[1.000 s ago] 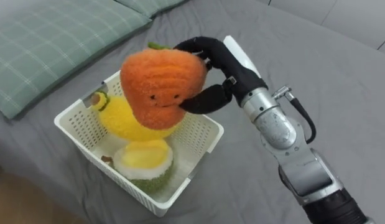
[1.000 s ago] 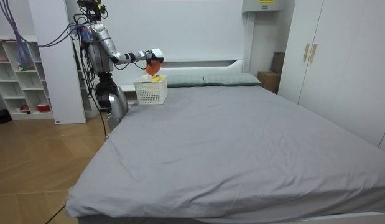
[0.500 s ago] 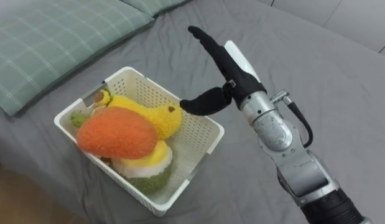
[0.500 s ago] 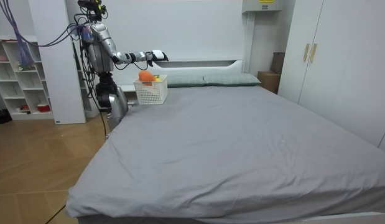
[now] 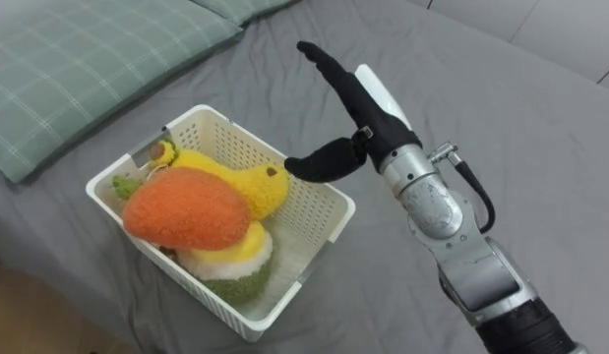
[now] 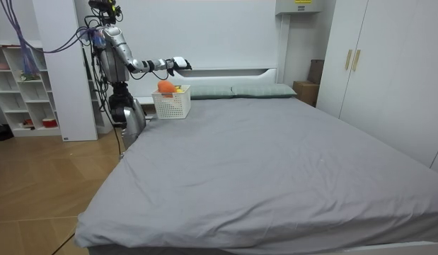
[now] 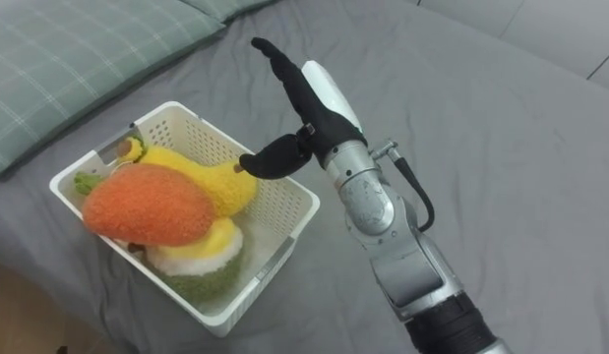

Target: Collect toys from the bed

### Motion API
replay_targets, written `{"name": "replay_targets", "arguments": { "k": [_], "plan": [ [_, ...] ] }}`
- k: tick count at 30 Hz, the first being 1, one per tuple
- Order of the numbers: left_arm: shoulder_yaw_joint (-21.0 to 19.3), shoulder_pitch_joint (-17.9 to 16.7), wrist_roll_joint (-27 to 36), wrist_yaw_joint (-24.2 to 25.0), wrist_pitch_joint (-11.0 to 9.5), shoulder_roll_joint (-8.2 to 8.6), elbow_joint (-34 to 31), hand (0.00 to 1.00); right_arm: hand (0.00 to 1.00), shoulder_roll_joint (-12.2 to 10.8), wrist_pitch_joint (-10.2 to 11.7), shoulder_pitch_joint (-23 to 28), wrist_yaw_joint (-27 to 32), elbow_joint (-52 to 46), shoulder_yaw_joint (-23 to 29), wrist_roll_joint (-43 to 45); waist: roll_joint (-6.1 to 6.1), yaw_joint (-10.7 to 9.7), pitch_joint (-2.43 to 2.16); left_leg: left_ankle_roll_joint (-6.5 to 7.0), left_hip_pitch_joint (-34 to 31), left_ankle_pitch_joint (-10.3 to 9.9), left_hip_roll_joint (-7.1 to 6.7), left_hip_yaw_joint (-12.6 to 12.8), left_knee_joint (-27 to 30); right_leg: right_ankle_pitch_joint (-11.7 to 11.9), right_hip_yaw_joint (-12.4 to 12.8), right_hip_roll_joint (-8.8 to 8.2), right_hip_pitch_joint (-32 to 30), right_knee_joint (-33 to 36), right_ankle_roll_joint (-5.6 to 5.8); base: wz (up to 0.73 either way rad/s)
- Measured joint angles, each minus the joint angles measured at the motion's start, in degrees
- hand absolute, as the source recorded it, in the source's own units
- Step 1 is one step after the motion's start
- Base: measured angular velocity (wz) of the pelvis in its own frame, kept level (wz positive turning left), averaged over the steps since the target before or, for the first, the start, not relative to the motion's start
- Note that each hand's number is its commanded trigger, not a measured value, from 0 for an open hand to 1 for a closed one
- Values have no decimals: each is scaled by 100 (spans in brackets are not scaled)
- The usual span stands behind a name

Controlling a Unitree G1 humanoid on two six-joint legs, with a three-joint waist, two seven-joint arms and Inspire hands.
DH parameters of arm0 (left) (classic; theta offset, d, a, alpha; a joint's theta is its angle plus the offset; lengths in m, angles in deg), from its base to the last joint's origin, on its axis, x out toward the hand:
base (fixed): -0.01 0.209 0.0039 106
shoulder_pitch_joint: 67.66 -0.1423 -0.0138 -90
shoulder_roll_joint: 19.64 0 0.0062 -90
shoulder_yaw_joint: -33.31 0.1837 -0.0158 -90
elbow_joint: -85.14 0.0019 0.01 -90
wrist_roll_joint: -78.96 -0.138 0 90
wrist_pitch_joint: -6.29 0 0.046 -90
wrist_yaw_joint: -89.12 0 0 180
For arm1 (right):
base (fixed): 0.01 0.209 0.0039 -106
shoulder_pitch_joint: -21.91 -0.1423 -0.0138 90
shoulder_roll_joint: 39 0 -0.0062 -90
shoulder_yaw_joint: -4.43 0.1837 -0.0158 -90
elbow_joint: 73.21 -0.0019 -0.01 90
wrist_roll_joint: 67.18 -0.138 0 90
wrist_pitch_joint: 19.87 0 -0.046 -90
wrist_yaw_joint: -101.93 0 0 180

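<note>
No text or numbers can be read (nothing legible anywhere).

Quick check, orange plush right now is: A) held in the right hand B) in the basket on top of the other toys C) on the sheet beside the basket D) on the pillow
B: the orange plush lies on the yellow plush inside the white basket; the right hand is open and holds nothing.

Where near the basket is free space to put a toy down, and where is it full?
Bare grey sheet lies right of the open right robot hand, and between the basket and the checked pillow. The basket is crowded: the orange toy lies on the yellow toy and a green-and-white toy.
</note>
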Motion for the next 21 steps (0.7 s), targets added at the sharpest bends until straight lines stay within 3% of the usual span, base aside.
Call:
{"name": "replay_targets", "arguments": {
  "k": [8,17,21],
  "plan": [
    [-3,3,-8,-8,14,0,-3,0,0,10,-2,0,-29,-1,0,15,14,-74,6,0,0,0,3,17,-10,0,31,2,-12,0,0,0],
    [-148,-142,4,-21,16,-1,59,0,0,274,-2,106,-156,-1,108,-143,39,-157,2,2,92,1,24,131,-17,2,128,5,-6,-1,2,-5],
    [-248,-355,-2,-113,84,7,152,0,0,270,0,139,-155,-2,482,-174,100,-382,-4,4,157,-3,61,267,-38,13,259,23,-5,8,-9,-15]
  ]
}}
